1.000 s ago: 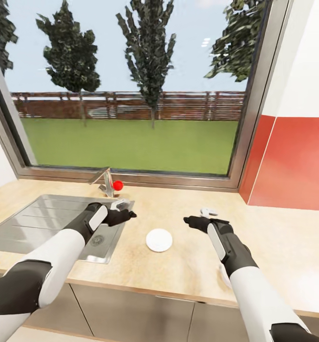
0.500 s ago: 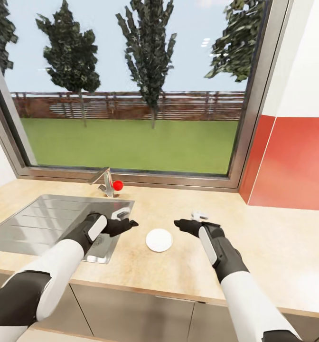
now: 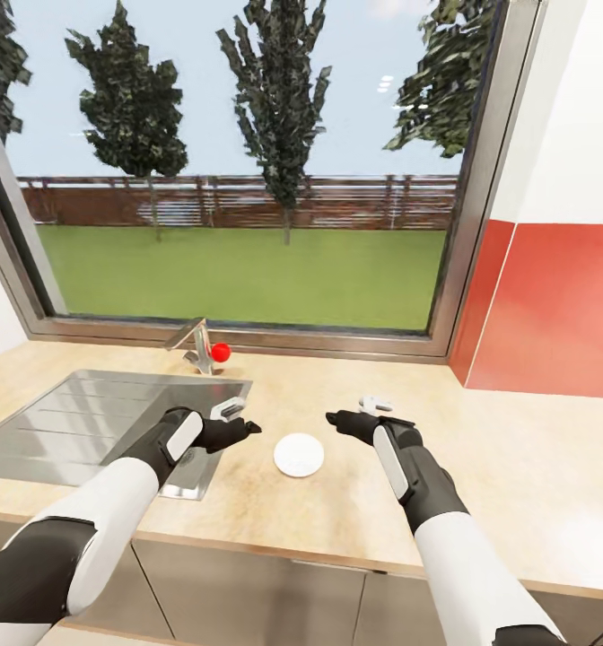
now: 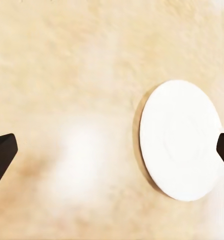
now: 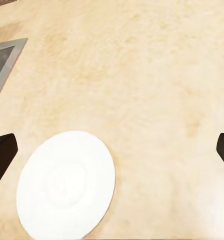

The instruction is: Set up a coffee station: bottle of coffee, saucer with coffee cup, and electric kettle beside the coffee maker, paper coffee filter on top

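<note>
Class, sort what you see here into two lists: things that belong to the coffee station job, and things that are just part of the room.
Belong to the job:
saucer, lying on the countertop
left gripper and right gripper, either side of it

Just there:
sink
tap with its red knob
window
red wall panel

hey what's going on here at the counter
A two-armed robot stands at the countertop by the window. A white saucer lies flat on the wood, just right of the sink, with nothing on it. The left gripper and right gripper hover on either side of the saucer, fingers spread open, holding nothing. No cup sits on the saucer yet.
</note>
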